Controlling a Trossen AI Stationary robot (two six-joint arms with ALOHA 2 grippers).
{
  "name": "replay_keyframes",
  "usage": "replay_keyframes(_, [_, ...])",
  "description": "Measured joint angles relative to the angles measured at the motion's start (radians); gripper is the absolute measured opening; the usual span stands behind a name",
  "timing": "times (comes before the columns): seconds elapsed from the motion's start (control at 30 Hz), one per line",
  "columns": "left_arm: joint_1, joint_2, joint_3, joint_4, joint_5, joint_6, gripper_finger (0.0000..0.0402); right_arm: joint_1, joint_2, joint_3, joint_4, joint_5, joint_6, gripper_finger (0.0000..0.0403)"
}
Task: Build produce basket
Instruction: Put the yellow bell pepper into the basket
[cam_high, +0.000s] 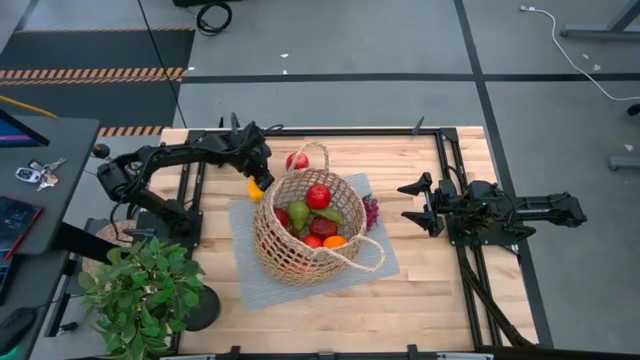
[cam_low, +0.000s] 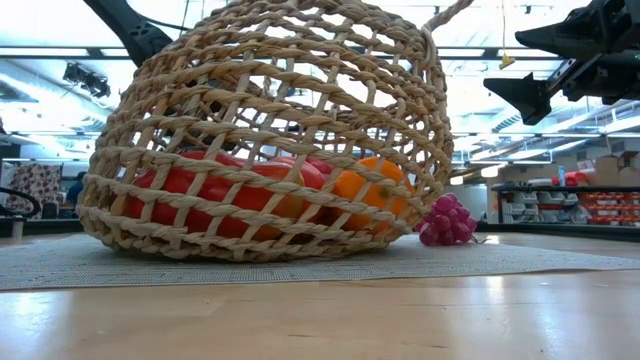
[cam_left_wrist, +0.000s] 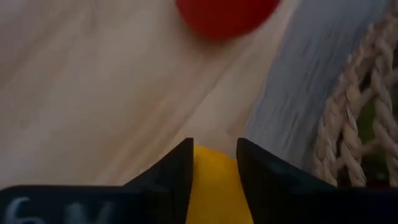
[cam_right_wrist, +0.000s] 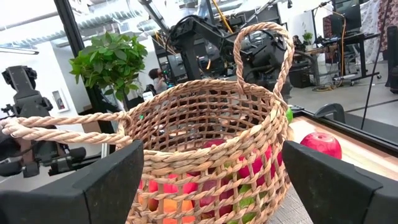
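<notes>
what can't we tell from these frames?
- Left pincer: fingers flank a yellow fruit; which fruit is unclear, since the fingers cover most of it in the left wrist view.
- Red fruit: blurred and cut by that view's edge.
- Basket: lower contents hidden by the top fruit and weave.
- Right pincer: open, idle beside the basket.

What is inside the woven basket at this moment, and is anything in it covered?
The basket holds a red apple, a green pear, a dark red piece and an orange. Lower pieces are partly covered by these and by the weave.
</notes>
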Motion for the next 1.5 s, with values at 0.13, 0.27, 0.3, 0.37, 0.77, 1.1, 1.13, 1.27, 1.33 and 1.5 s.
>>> replay_keyframes(0.13, [0.002, -0.007, 0.056, -0.054, -0.043, 0.001, 0.0162, 0.000, 0.000, 0.000, 0.000, 0.000, 0.000, 0.0384])
replay_keyframes(0.27, [0.002, -0.010, 0.131, -0.151, -0.046, 0.013, 0.0205, 0.000, 0.000, 0.000, 0.000, 0.000, 0.000, 0.0384])
replay_keyframes(0.3, [0.002, -0.009, 0.144, -0.184, -0.048, 0.022, 0.0215, 0.000, 0.000, 0.000, 0.000, 0.000, 0.000, 0.0384])
replay_keyframes(0.37, [-0.003, -0.009, 0.165, -0.227, -0.054, 0.026, 0.0232, 0.000, 0.000, 0.000, 0.000, 0.000, 0.000, 0.0384])
replay_keyframes(0.77, [-0.028, -0.021, 0.183, -0.348, -0.132, -0.027, 0.0298, 0.000, 0.000, 0.000, 0.000, 0.000, 0.000, 0.0384])
replay_keyframes(1.1, [-0.070, -0.036, 0.213, -0.476, -0.132, -0.019, 0.0316, 0.000, 0.000, 0.000, 0.001, 0.000, 0.000, 0.0384])
replay_keyframes(1.13, [-0.070, -0.037, 0.228, -0.484, -0.132, -0.021, 0.0316, 0.000, 0.000, 0.000, 0.001, 0.000, 0.000, 0.0384])
replay_keyframes(1.27, [-0.076, -0.068, 0.242, -0.522, -0.172, -0.031, 0.0316, 0.000, 0.000, 0.000, 0.006, 0.000, 0.000, 0.0384])
replay_keyframes(1.33, [-0.081, -0.081, 0.231, -0.509, -0.201, -0.030, 0.0316, 0.000, 0.000, 0.000, 0.010, 0.000, 0.000, 0.0384])
replay_keyframes(1.5, [-0.102, -0.123, 0.147, -0.394, -0.205, -0.036, 0.0316, 0.000, 0.000, 0.000, 0.014, 0.000, 0.000, 0.0384])
